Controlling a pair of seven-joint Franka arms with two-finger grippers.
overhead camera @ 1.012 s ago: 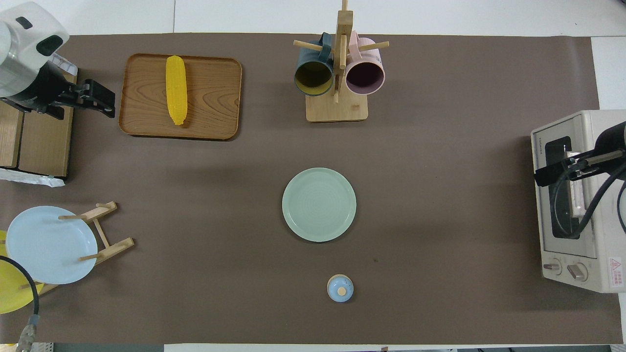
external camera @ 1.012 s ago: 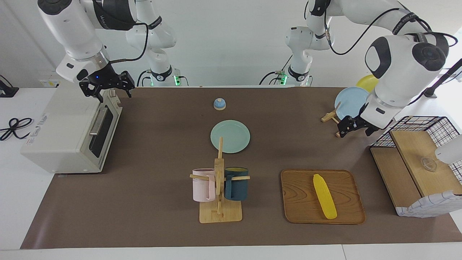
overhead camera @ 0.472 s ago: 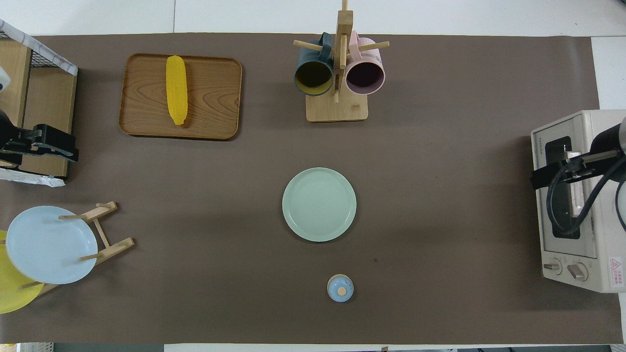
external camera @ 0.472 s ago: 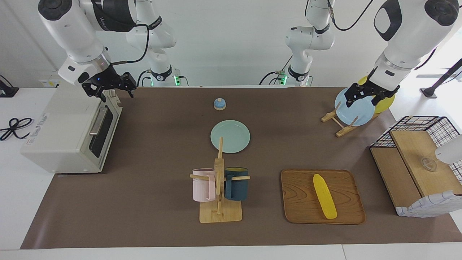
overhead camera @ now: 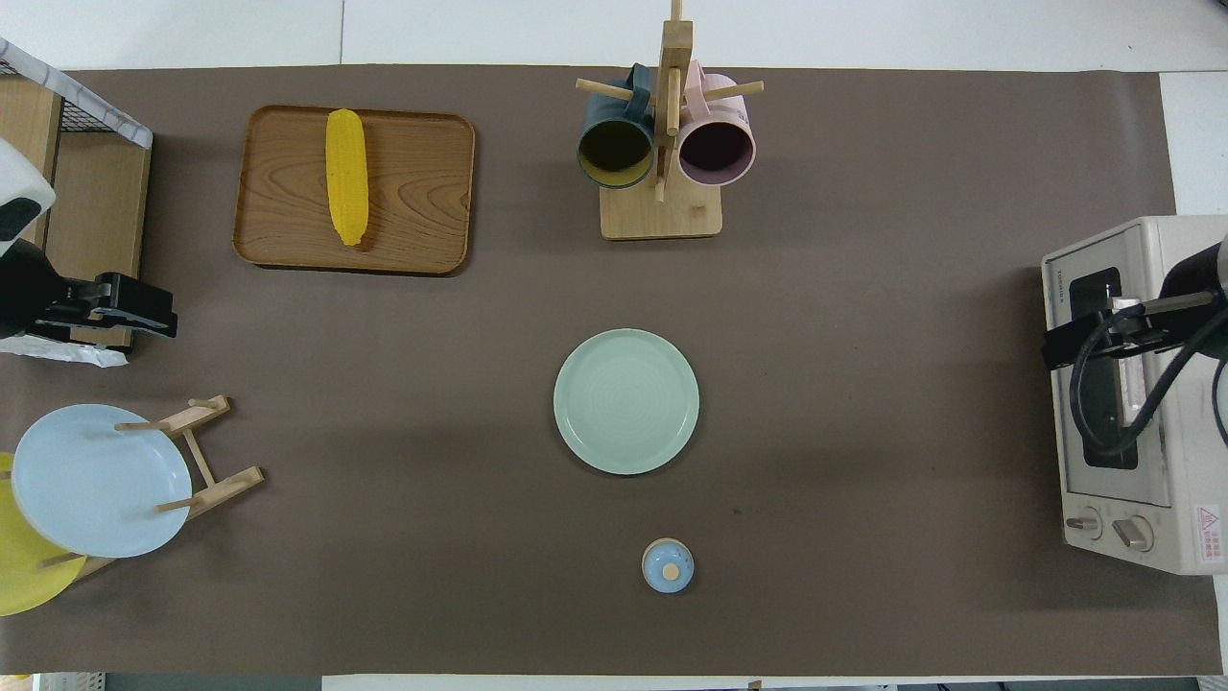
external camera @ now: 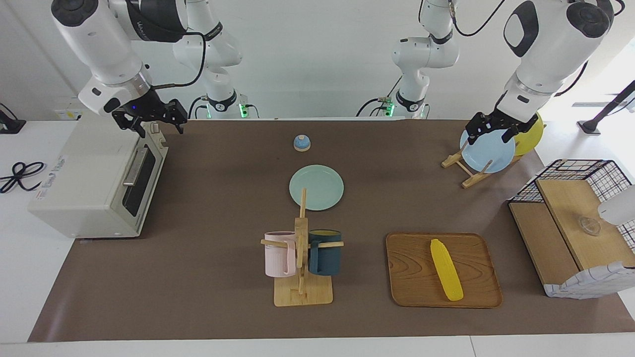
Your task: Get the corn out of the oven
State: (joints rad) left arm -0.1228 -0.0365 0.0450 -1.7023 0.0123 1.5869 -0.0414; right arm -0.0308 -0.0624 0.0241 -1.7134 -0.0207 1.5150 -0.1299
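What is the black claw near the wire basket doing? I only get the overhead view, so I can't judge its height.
Observer: The left gripper is up in the air by the wire basket's corner, near the wooden plate rack. Its jaws are open and hold nothing.
Operator: Is the oven's door open or shut?
Observer: The oven has its door shut, upright against the front.
Operator: And the claw over there?
Observer: The right gripper hangs at the oven's top front corner, jaws open and empty. I cannot tell whether it touches the oven.
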